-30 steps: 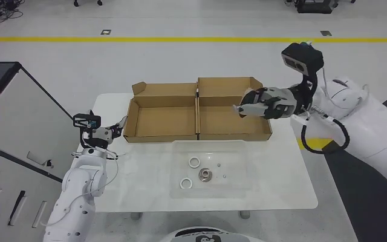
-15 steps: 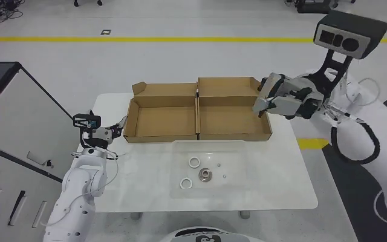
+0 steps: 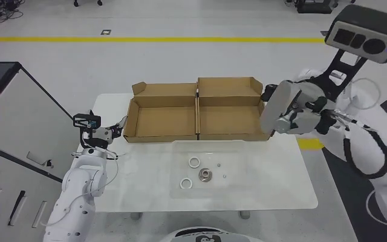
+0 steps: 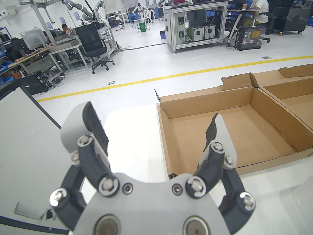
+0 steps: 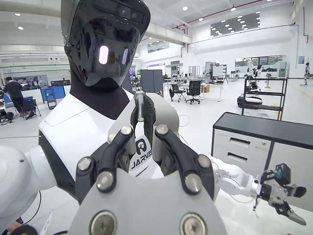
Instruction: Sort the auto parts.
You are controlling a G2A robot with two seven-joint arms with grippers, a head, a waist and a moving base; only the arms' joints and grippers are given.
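My right gripper (image 5: 143, 110) is shut on a threaded metal bolt (image 5: 139, 108), held up in the air and facing the robot's head. Seen from above, this gripper (image 3: 279, 112) hangs just off the right edge of the right cardboard box (image 3: 230, 119). The left cardboard box (image 3: 164, 121) stands beside it, and both look empty. My left gripper (image 4: 154, 123) is open and holds nothing, low over the table by the left box's outer wall (image 4: 162, 133). Two white rings (image 3: 194, 162) (image 3: 186, 183) and a metal part (image 3: 205, 175) lie on the table in front of the boxes.
Small loose bits (image 3: 225, 176) lie near the metal part, on a clear sheet (image 3: 239, 187) over the white table (image 3: 284, 181). A grey slanted panel (image 3: 30, 115) stands off the table's left side.
My right arm has drawn back from over the right box to beyond its right edge and turned the gripper upward. The left arm has kept still.
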